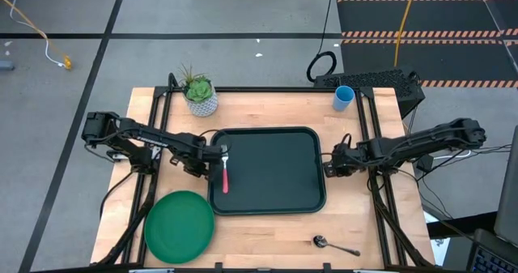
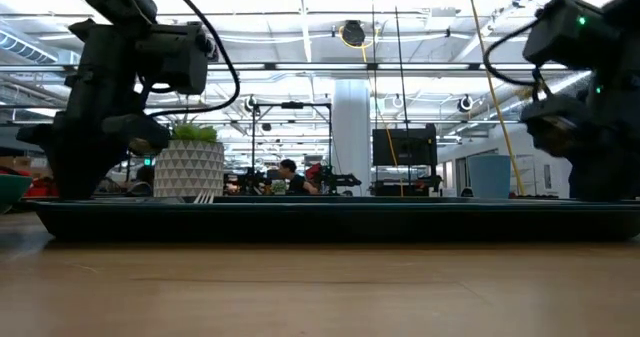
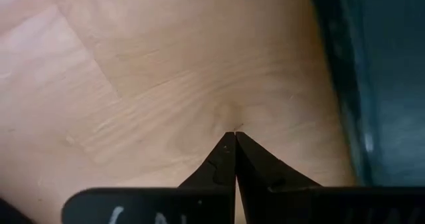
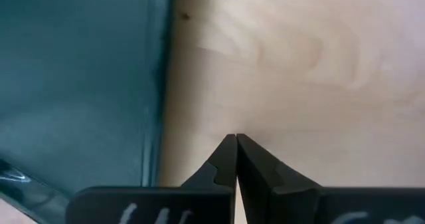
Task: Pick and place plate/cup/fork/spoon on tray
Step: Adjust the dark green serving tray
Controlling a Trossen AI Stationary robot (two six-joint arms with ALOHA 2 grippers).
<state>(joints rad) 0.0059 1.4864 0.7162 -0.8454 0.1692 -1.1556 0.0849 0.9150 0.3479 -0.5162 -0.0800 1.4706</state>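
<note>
High view: dark green-black tray (image 1: 271,147) with rounded corners and raised rim sits mid-table. Fork (image 1: 225,172), silver tines, pink-red handle, lies at the tray's left edge, tines toward the far side; whether it rests on the rim or just inside, can't tell. Green round plate (image 1: 179,226) sits on the wood near the front-left corner, just off the tray's corner. Silver spoon (image 1: 334,245) lies on the wood in front of the tray's right end, thin handle pointing right. Light-blue cup (image 1: 343,98) stands at the far right edge of the table, well apart from the tray. White speckled pot (image 1: 201,100) with a green plant stands at the far left, near the tray's corner.

Left gripper (image 1: 207,153) is just beside the tray's left rim, next to the fork tines; left wrist view shows its fingers (image 3: 222,159) pressed together, nothing between, over bare wood. Right gripper (image 1: 332,163) is just beside the tray's right rim; fingers (image 4: 224,159) together too, empty, over wood.
</note>
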